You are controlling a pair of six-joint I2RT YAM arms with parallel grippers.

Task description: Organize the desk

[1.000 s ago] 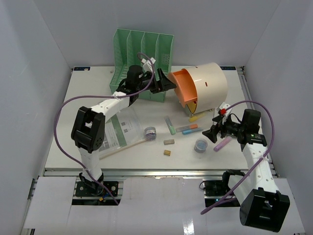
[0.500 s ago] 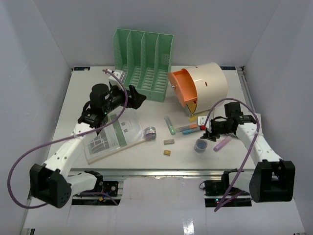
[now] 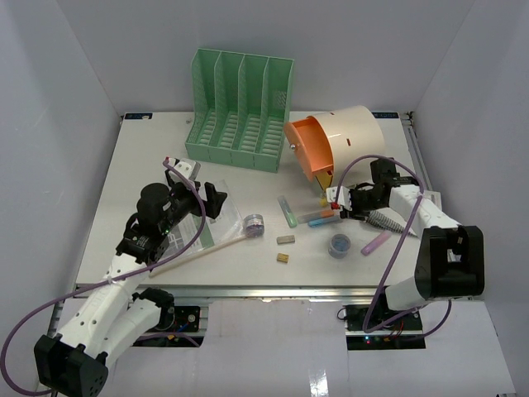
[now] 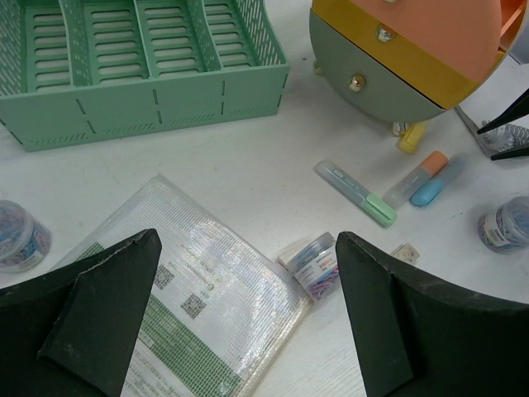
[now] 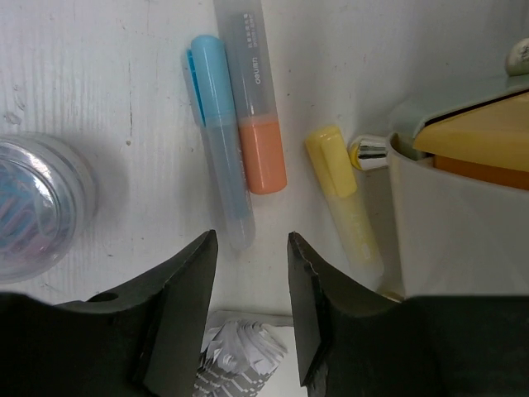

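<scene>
So the table (image 3: pixel 145 157) is a big flat white rectangle with a metal rail along the near edge and white walls on three sides. It sits right underneath both end effectors, and its surface looks matte with some faint scuffs in the right wrist view.

The left end effector (image 3: pixel 216 201) is spread about as wide as it goes and has nothing in it. Right below it is a clear plastic sleeve (image 4: pixel 207 281) with a green printed sheet inside. Just off the inner side of its right finger there's a little jar of coloured paper clips (image 4: pixel 316 265) lying on its side. Further ahead of it stands the green file rack (image 4: pixel 140 66), and ahead to the right is the rounded drawer box (image 4: pixel 397 58).

The right end effector (image 3: pixel 340 204) is only partly open, with a narrow gap and no grip on anything that I can see. The tip of a blue highlighter (image 5: pixel 216 141) lies right at that gap, with an orange highlighter (image 5: pixel 252 107) touching it alongside. A yellow highlighter (image 5: pixel 343 194) is off to one side, by the box's foot.
</scene>
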